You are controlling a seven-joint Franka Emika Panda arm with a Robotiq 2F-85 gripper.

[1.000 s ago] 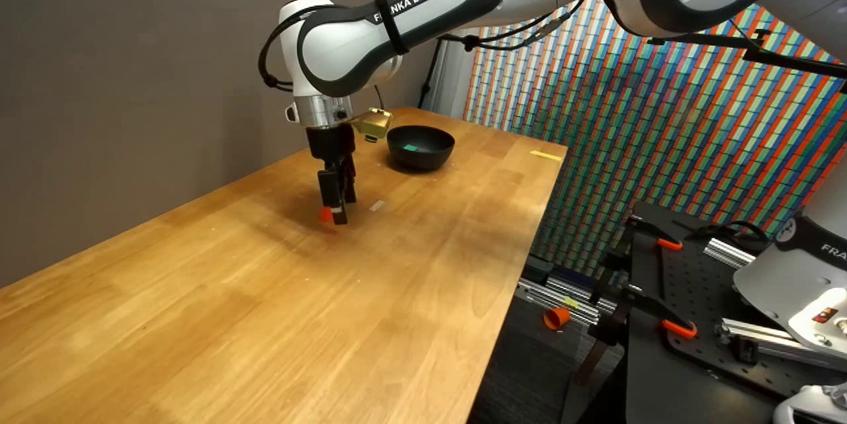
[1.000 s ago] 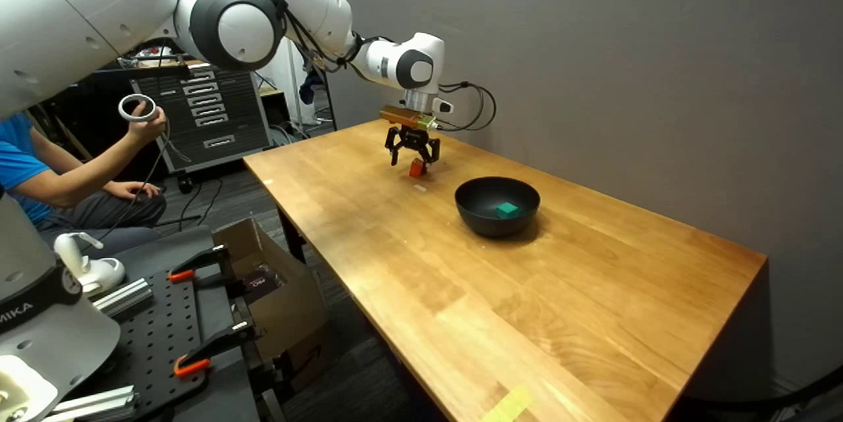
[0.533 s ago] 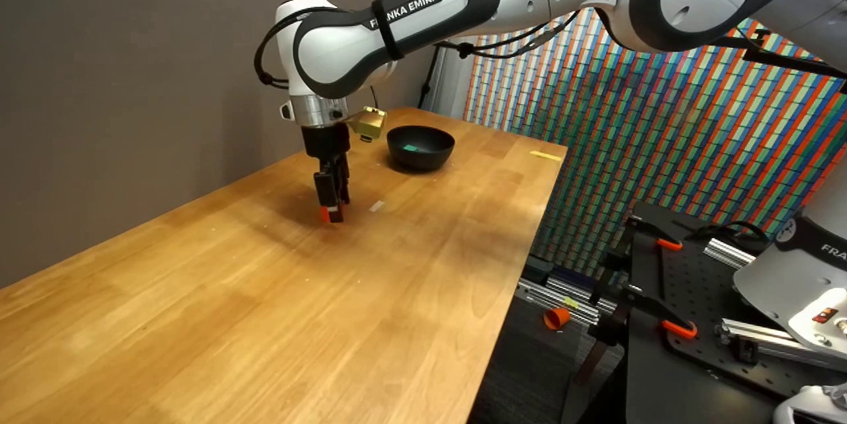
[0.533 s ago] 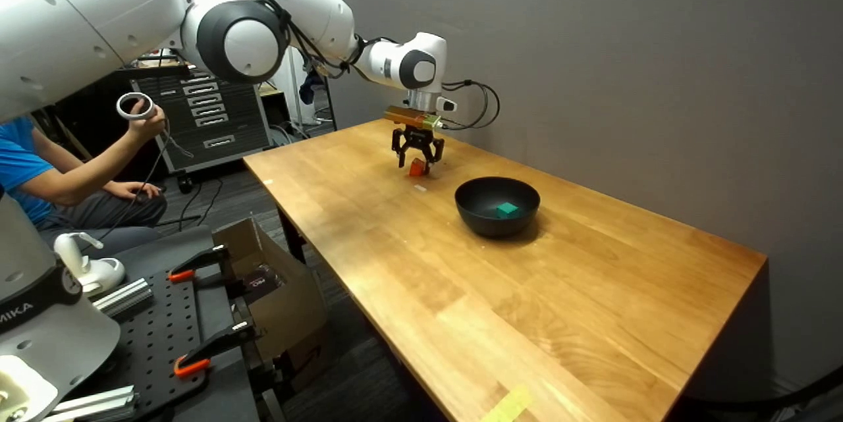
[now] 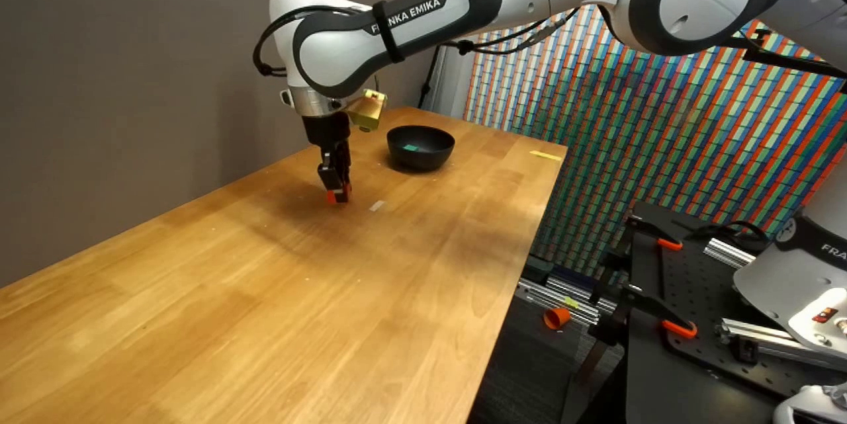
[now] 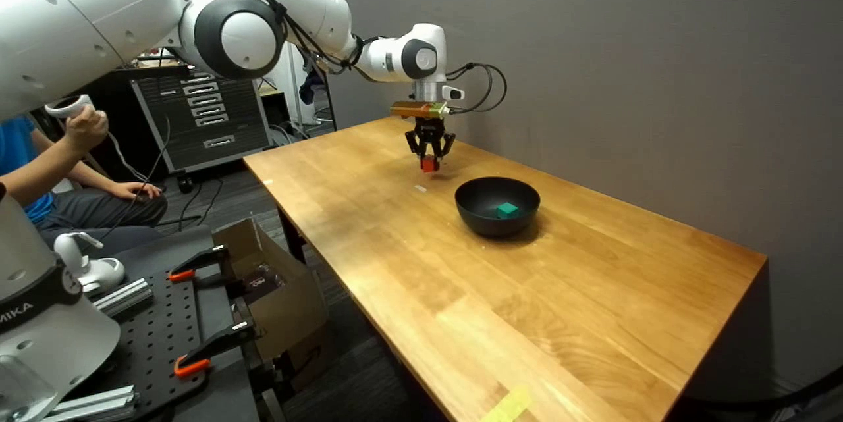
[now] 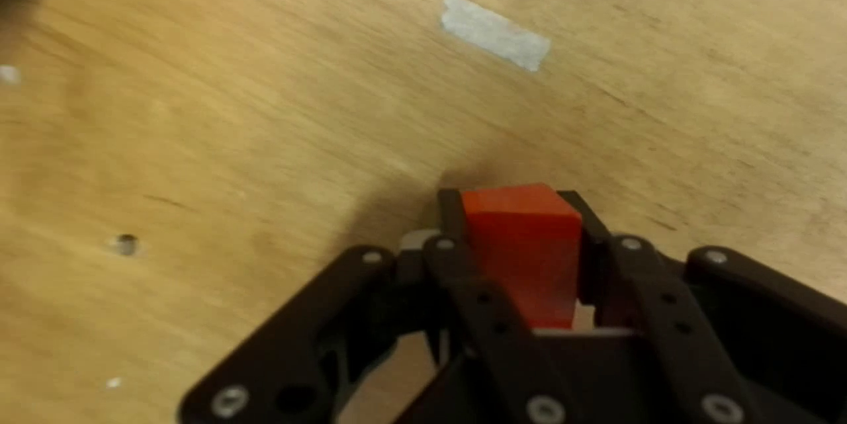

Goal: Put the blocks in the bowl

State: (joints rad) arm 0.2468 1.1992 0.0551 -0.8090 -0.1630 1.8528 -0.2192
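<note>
The red block (image 7: 523, 258) is squeezed between the two black fingers of my gripper (image 7: 515, 207), pads against its sides in the wrist view. In both exterior views the gripper (image 6: 429, 160) points down, with the red block (image 6: 428, 164) at its tips, just above the wooden tabletop. The black bowl (image 6: 486, 224) stands upright on the table, a short way from the gripper. Inside that bowl lies the green block (image 6: 507, 211), also visible in an exterior view as a green patch (image 5: 410, 147).
A grey wall (image 6: 593, 79) runs along one long side of the table (image 6: 395, 211). A small strip of pale tape (image 7: 495, 32) sticks to the tabletop near the gripper, and yellow tape (image 6: 510, 404) marks a far end. A seated person's hand (image 6: 85, 129) holds a controller.
The fingers have come together on the red block, which was tilted on the table between them. Gripper and block have risen a little and shifted slightly towards the bowl.
</note>
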